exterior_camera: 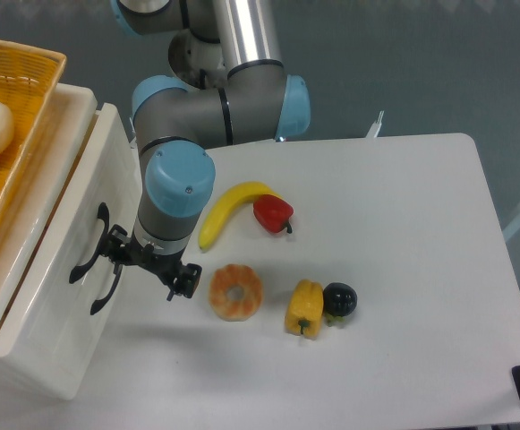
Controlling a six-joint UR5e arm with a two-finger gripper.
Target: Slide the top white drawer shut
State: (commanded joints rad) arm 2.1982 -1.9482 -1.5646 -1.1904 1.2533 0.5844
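The top white drawer (pixel 82 184) stands at the left, pulled out only a little, with a thin gap showing behind its front panel. Its curved black handle (pixel 88 245) sits just left of my gripper (pixel 149 262). The gripper points down and its left finger (pixel 116 243) rests against the drawer front beside the handle. Its fingers look spread, open, with nothing between them. The second white drawer front (pixel 58 349) with its own black handle (pixel 106 288) lies below.
An orange wicker basket (pixel 27 67) holding a white ball sits on top of the cabinet. On the white table (pixel 403 233) lie a banana (pixel 228 208), red pepper (pixel 272 213), donut (pixel 235 291), yellow pepper (pixel 304 307) and dark plum (pixel 339 298).
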